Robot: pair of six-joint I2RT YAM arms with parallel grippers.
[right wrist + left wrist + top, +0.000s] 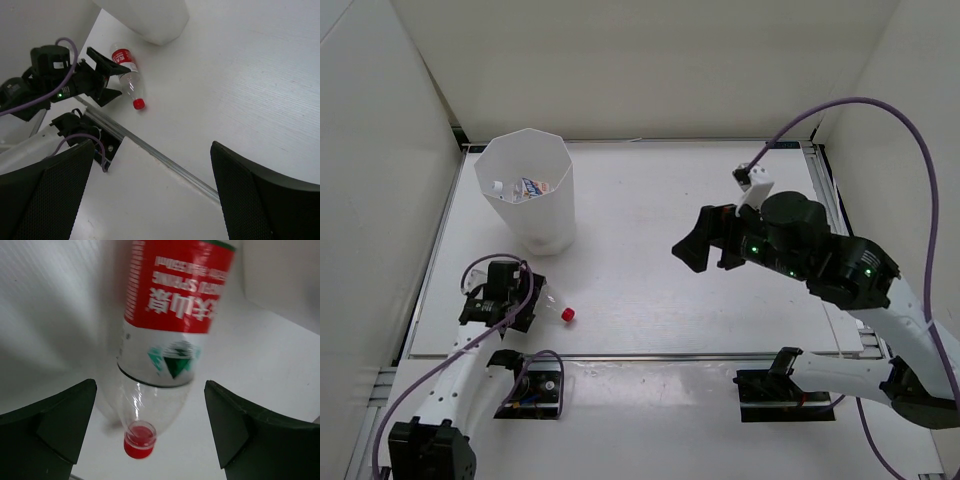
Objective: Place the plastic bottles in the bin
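Step in hand, by the look of it: grasping the only bottle visible outside the bin. Lying on the table in the gap between the fingers of the left gripper, labelled body toward the palm side, red cap reaching out past the fingertips. Left gripper released, spread wide with space on each side of the bottle, nothing clamped yet. Ahead of that gripper and near it: the bin, with at least 1 labelled bottle inside. Right gripper released too, holding nothing, well apart from both bottle and bin. Next, probably: close on the bottle's body, lift above the bin's rim, carry forward, let go over the opening. Likely snag: thin plastic slipping under the squeeze.
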